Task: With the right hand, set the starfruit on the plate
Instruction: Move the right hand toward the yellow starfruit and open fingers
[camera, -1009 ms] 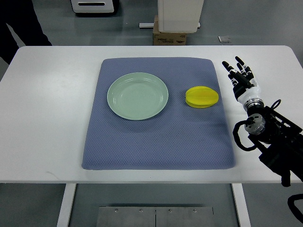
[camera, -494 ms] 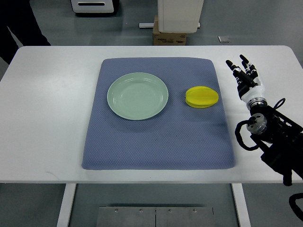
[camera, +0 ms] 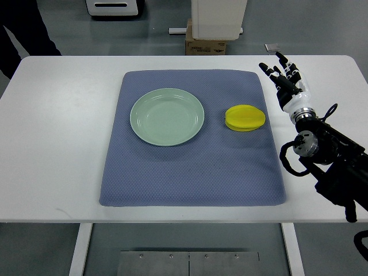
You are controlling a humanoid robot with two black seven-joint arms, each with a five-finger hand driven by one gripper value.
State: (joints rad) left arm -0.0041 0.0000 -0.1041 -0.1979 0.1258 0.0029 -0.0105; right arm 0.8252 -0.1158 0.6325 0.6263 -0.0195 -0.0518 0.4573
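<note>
A white table (camera: pixel 57 132) is seen from steeply above, most of its middle covered by a blue-grey mat (camera: pixel 190 172). At the far left corner, a dark-clothed person (camera: pixel 23 29) is partly caught at the table's edge. On the left half of the mat a pale green plate (camera: pixel 167 117) is set, bare of any load. To its right, just beside the plate but apart from it, the yellow starfruit (camera: pixel 245 118) is laid on the mat, near the mat's right border. Further right, off the mat and over the bare tabletop, the right hand (camera: pixel 286 86) is held with its black fingers (camera: pixel 275 71) spread and pointing toward the far side; nothing is grasped by it. The starfruit is thus found to the left of the hand and slightly nearer, with a clear strip of mat and table between the two, and no contact is made. Behind the hand, the black forearm (camera: pixel 333 167) is run back to the near right edge of the view. Beyond the table's far edge, a cardboard box (camera: pixel 205 46) is seen on the grey floor.
</note>
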